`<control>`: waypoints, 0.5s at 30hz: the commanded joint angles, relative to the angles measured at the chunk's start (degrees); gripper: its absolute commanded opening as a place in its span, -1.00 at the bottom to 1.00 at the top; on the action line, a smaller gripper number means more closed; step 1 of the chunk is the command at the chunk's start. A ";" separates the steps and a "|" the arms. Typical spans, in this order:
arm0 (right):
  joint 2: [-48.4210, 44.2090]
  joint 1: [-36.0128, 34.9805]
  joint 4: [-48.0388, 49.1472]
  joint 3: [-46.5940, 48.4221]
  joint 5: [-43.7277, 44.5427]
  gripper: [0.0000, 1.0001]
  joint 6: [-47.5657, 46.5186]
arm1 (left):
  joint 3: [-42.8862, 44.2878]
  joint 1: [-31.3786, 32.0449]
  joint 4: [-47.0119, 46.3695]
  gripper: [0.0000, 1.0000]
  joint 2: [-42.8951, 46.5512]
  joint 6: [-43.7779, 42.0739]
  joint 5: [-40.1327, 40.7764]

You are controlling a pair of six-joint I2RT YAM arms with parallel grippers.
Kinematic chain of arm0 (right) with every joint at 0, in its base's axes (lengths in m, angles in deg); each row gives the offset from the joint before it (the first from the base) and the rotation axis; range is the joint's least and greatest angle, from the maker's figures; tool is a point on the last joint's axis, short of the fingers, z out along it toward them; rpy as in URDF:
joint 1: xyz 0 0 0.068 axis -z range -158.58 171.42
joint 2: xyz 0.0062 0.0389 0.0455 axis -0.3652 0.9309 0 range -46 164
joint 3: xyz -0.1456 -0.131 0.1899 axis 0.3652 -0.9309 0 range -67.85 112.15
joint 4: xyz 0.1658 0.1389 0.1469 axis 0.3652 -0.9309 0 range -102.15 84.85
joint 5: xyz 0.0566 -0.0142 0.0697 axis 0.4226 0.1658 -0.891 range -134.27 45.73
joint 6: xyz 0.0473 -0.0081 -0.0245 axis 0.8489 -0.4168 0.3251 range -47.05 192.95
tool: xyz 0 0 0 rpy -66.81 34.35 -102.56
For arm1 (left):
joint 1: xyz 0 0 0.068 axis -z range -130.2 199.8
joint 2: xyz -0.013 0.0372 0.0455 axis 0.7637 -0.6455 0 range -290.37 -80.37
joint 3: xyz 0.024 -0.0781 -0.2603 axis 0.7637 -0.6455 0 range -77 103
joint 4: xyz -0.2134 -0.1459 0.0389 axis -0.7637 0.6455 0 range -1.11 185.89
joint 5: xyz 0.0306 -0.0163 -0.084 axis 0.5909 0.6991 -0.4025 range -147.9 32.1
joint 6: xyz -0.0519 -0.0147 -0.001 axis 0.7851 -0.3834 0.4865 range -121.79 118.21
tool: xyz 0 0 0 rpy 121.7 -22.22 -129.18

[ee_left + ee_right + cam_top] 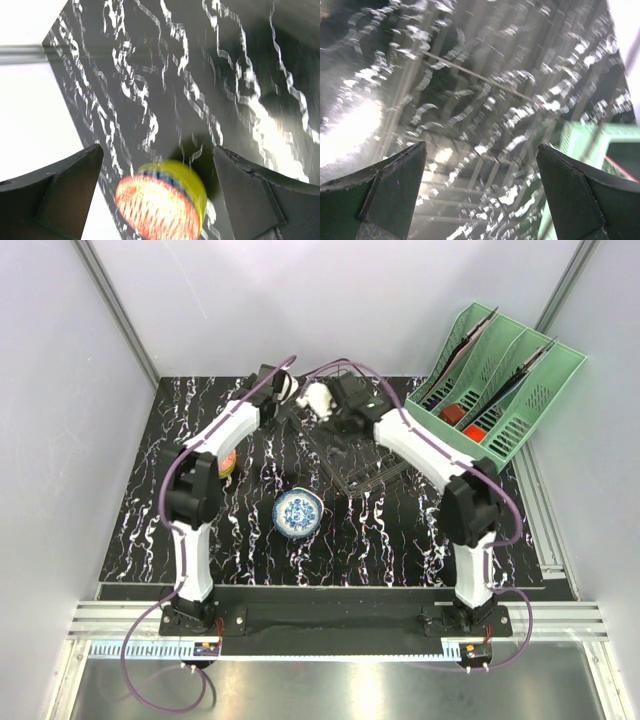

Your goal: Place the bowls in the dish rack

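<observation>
A yellow bowl [165, 197] with a red-patterned face lies tilted on the black marbled table, blurred, low between the open fingers of my left gripper [157, 150]. In the top view it peeks out beside the left arm [228, 462]. A white bowl with a blue floral pattern [297, 512] sits at the table's middle. The dark wire dish rack is at the back. My left gripper [268, 398] is at the back left. My right gripper [338, 410] is open and empty over the rack wires [470, 75].
A mint-green slotted organizer [495, 380] with red items stands at the back right; its edge shows in the right wrist view [580, 135]. Grey walls enclose the table on the left, back and right. The table's left edge [65, 100] runs close to the yellow bowl.
</observation>
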 commanded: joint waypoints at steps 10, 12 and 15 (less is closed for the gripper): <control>-19.01 9.39 2.74 -13.42 2.77 0.99 2.08 | -16.38 3.36 -3.48 0.98 14.12 -0.04 -12.32; -20.16 10.79 2.65 -14.21 2.69 0.99 1.82 | -17.96 3.98 -3.57 0.98 13.86 -0.65 -15.90; -22.18 12.38 2.65 -15.26 2.86 0.99 1.55 | -20.86 4.60 -4.01 0.98 14.82 -1.79 -21.70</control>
